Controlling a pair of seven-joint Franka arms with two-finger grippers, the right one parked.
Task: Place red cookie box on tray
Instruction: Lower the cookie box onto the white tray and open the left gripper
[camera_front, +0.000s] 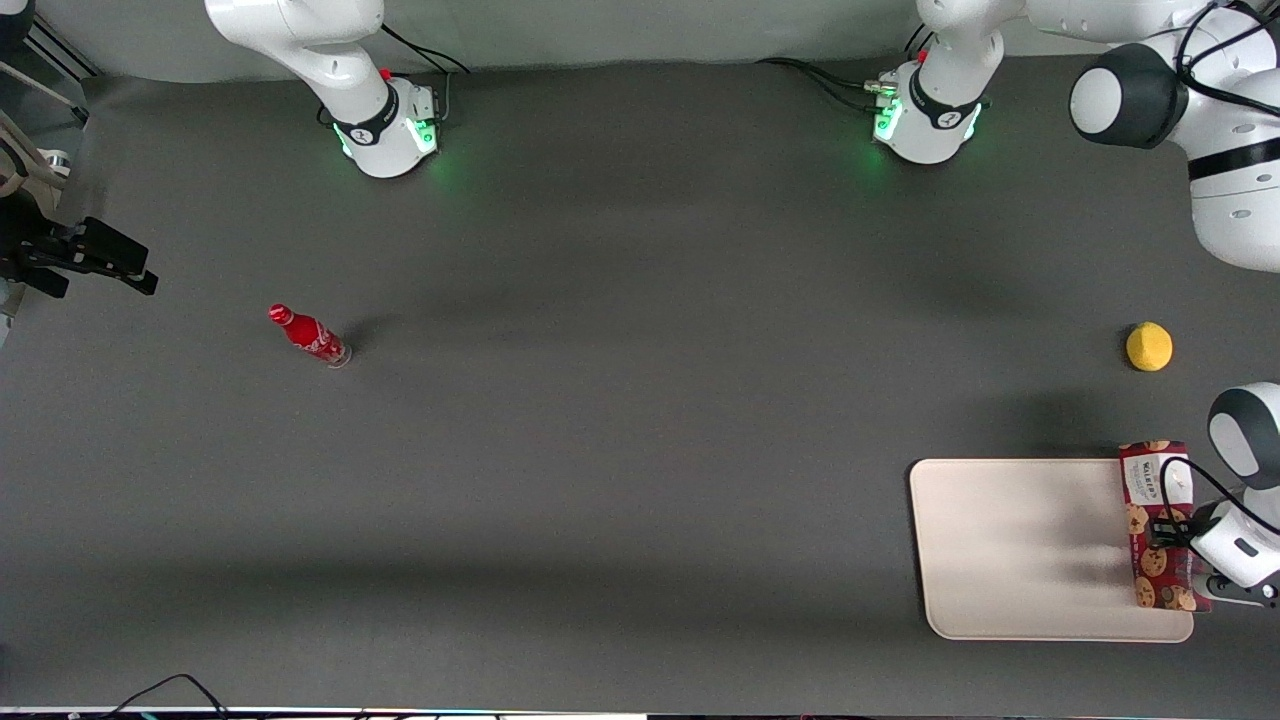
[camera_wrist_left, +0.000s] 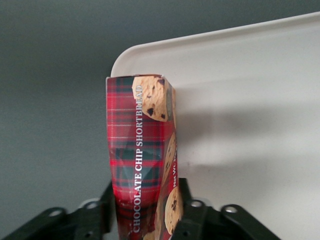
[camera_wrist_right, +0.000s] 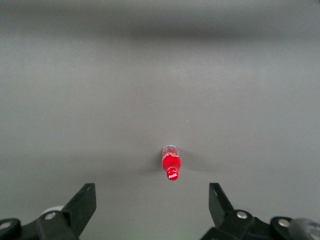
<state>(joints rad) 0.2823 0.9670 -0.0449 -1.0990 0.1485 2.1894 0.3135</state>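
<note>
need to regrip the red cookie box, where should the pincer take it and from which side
Across the narrow width, near mid-length, from above. The red cookie box is long and slim, lying over the tray edge toward the working arm's end, so its long side faces suit two fingers. The pincer already looks shut there, fingers on both sides in the wrist view.

Glossy printed-card red cookie box (camera_wrist_left: 142, 155), matt smooth tray (camera_wrist_left: 250, 125), matt grey table (camera_front: 600, 450).
</note>
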